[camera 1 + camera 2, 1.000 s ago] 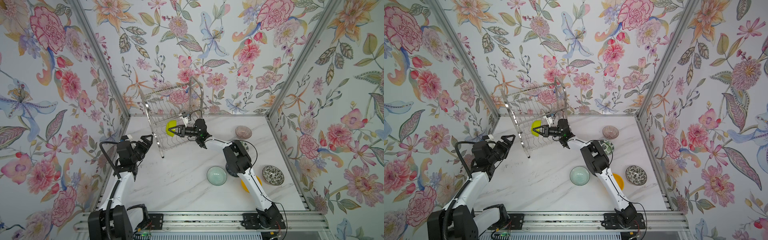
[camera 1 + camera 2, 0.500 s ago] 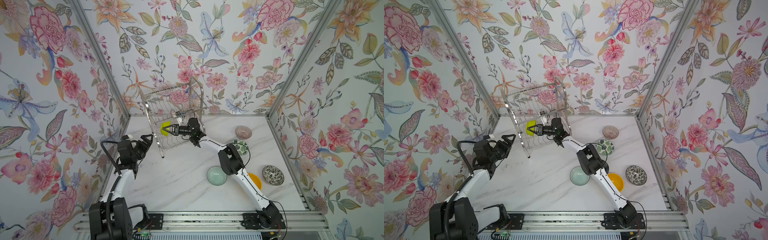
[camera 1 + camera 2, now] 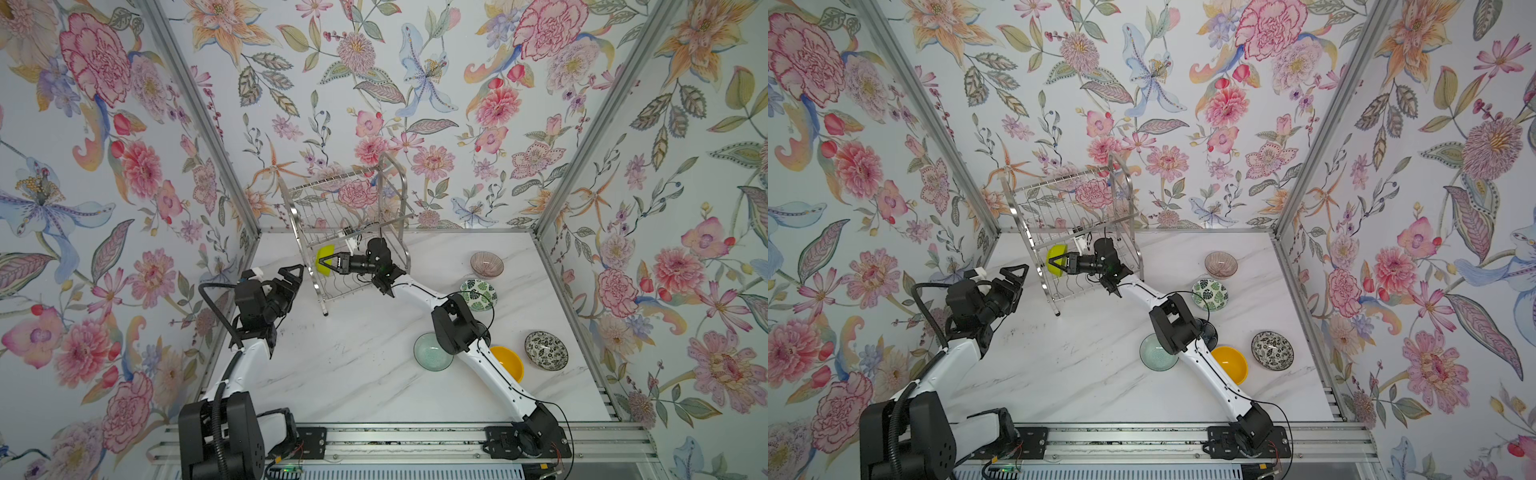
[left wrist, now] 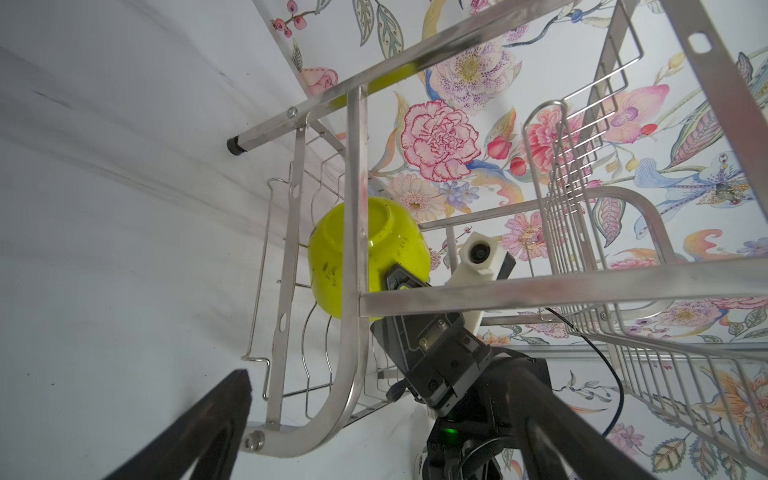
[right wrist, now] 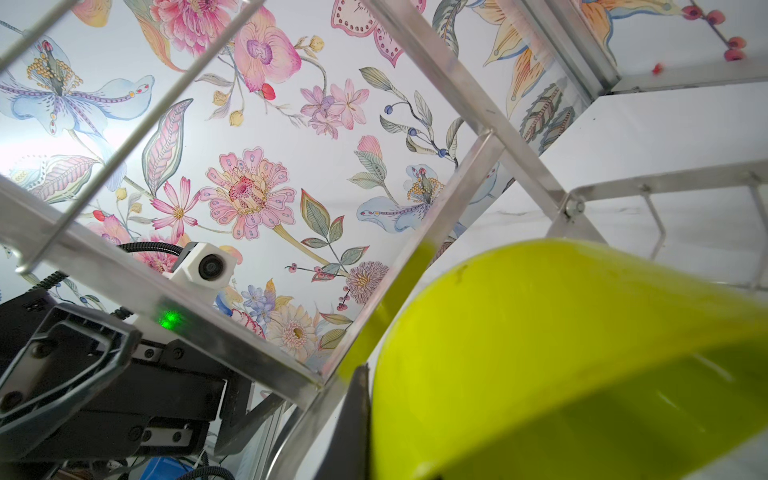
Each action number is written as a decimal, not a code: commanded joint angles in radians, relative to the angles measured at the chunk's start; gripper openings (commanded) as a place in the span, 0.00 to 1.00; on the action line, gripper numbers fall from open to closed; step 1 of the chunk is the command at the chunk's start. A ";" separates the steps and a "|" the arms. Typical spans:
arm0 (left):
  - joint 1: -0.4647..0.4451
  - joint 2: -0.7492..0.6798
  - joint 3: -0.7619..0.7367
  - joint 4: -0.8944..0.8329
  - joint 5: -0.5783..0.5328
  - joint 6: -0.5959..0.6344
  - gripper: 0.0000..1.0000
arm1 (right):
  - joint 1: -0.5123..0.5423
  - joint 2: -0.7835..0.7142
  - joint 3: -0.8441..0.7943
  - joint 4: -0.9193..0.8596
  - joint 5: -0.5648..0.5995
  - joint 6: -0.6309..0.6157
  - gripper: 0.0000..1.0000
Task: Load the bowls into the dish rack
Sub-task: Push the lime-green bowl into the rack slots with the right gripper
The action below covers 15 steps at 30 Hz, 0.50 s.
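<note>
Right claw (image 3: 325,264): closed on the rim of the lime green bowl (image 4: 395,245), one finger lying along the bowl's outer wall in the left wrist view. The bowl is held on edge, its base turned toward the left arm. It is inside the lower tier of the dish rack (image 4: 357,166), at the rack's left end as both top views show it, over the wavy wire dividers. Whether the bowl rests on those wires cannot be told. The right arm reaches in from the rack's right end, under the upper tier.

Left claw (image 3: 294,272): jaws fully spread, holding nothing. It hangs above the counter (image 3: 353,374) just beside the rack's left end, pointing at it and apart from it.

Rack: stands upright at the back of the counter, near the rear wall, left of centre.

Remaining bowls, all on the counter's right half and well apart from the rack:
- pinkish ribbed bowl (image 3: 487,264), farthest back;
- white bowl with green leaves (image 3: 478,294), just in front of it;
- pale glassy green bowl (image 3: 432,352), beside the right arm's elbow;
- orange-yellow bowl (image 3: 507,363), partly covered by the right arm;
- black-and-white floral bowl (image 3: 545,350), nearest the right wall;
- dark bowl (image 3: 1209,333), mostly hidden behind the elbow.
</note>
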 commanded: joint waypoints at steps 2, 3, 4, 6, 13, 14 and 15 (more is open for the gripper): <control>0.014 0.091 0.023 0.120 -0.047 -0.076 0.99 | -0.005 -0.012 -0.025 -0.038 0.045 -0.033 0.00; 0.023 0.129 0.040 0.156 -0.042 -0.100 0.99 | -0.007 -0.022 -0.042 -0.038 0.050 -0.037 0.00; 0.026 0.169 0.056 0.206 -0.032 -0.131 0.99 | -0.006 -0.033 -0.060 -0.036 0.051 -0.041 0.00; 0.031 0.239 0.098 0.264 -0.030 -0.166 0.99 | -0.010 -0.047 -0.084 -0.031 0.052 -0.044 0.00; 0.052 0.406 0.243 0.275 -0.066 -0.165 0.99 | -0.035 -0.101 -0.173 0.031 0.050 -0.014 0.00; 0.059 0.435 0.264 0.284 -0.068 -0.172 0.99 | -0.038 -0.111 -0.188 0.044 0.048 -0.011 0.00; 0.064 0.470 0.285 0.307 -0.067 -0.183 0.99 | -0.041 -0.118 -0.200 0.050 0.049 -0.011 0.00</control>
